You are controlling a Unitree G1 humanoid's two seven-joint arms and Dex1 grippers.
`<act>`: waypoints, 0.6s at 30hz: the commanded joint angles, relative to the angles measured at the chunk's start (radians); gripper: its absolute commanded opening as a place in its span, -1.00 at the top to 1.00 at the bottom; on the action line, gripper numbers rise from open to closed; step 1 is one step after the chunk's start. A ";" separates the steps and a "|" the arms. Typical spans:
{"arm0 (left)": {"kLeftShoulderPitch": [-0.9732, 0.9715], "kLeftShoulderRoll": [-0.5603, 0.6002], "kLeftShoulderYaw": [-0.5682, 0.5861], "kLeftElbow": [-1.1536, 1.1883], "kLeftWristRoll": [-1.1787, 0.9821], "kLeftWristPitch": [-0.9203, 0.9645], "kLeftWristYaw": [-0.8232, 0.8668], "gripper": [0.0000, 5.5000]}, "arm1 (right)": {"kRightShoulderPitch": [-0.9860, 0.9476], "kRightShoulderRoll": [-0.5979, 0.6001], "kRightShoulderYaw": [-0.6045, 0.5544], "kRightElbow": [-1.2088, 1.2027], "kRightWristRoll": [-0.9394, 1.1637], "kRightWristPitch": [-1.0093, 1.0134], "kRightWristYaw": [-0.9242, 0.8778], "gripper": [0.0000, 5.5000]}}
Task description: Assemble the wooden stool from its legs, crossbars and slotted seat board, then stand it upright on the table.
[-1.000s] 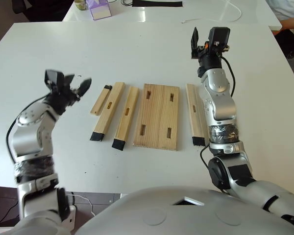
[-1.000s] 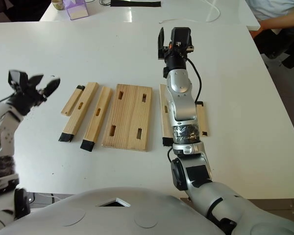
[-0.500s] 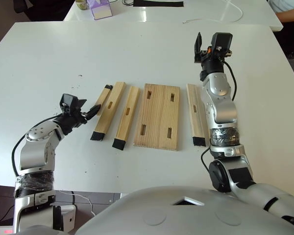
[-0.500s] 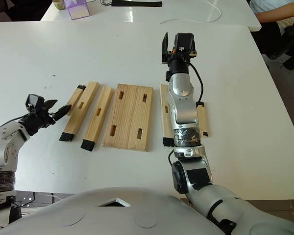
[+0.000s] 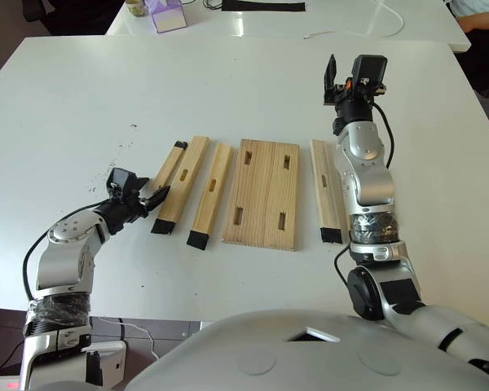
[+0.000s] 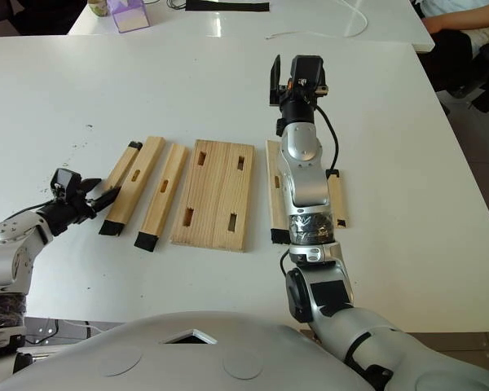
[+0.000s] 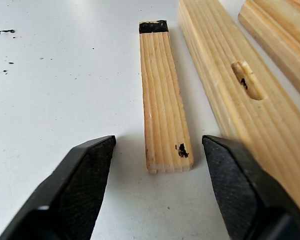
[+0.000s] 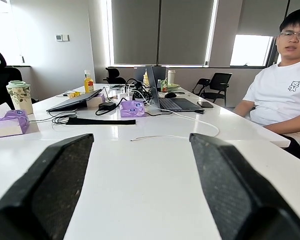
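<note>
Left eye view: seat board (image 5: pixel 262 194) is lying flat at mid-bench (image 5: pixel 81 90), slots up. To its left are lying the inner leg (image 5: pixel 210 194), the outer leg (image 5: pixel 182 184) and the thin crossbar (image 5: pixel 168 167), which is just beside the outer leg. To its right a third leg (image 5: pixel 323 191) is lying. Left jaws are sitting low at the crossbar's near end. Right jaws are being held raised over the far side of the bench

Right eye view: one more short piece (image 6: pixel 336 199) is lying farthest right

Left wrist view: left jaws are standing spread, fingers (image 7: pixel 80 185) flanking the crossbar's near end and gripping nothing; one finger is sitting in line with the outer leg (image 7: pixel 230 75)

Right wrist view: right jaws are standing spread, holding nothing and facing the room

Risk, as judged: closing from here is risking catching the outer leg along with the crossbar, or skidding the thin bar away, the gap between the two being narrow
</note>
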 commanded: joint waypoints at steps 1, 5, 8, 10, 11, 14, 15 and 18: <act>0.005 -0.002 -0.035 0.015 0.019 0.038 0.011 0.10 | -0.002 0.004 0.000 0.004 -0.009 0.006 -0.007 -0.29; 0.012 -0.002 -0.043 0.000 0.011 0.035 0.007 0.32 | 0.002 0.004 0.004 0.003 -0.011 0.003 -0.004 -0.29; 0.023 0.000 -0.045 -0.041 -0.011 0.011 -0.021 0.49 | 0.002 0.013 -0.009 0.000 0.013 0.030 0.003 -0.29; 0.009 -0.002 -0.043 -0.057 -0.016 0.008 -0.020 0.52 | -0.004 0.015 -0.015 0.000 0.035 0.051 0.021 -0.29; -0.005 -0.003 -0.039 -0.058 -0.017 0.007 -0.016 0.52 | -0.008 0.013 -0.020 -0.001 0.046 0.061 0.031 -0.29; -0.043 0.006 -0.013 -0.060 -0.016 -0.007 -0.002 0.52 | -0.038 0.000 -0.048 -0.002 0.100 0.104 0.084 -0.29; -0.066 0.010 0.010 -0.070 -0.030 -0.007 0.005 0.52 | -0.058 -0.010 -0.065 -0.002 0.124 0.132 0.103 -0.29; -0.216 -0.017 0.091 -0.149 -0.132 0.018 0.060 0.52 | -0.130 -0.067 -0.115 0.019 0.217 0.191 0.210 -0.29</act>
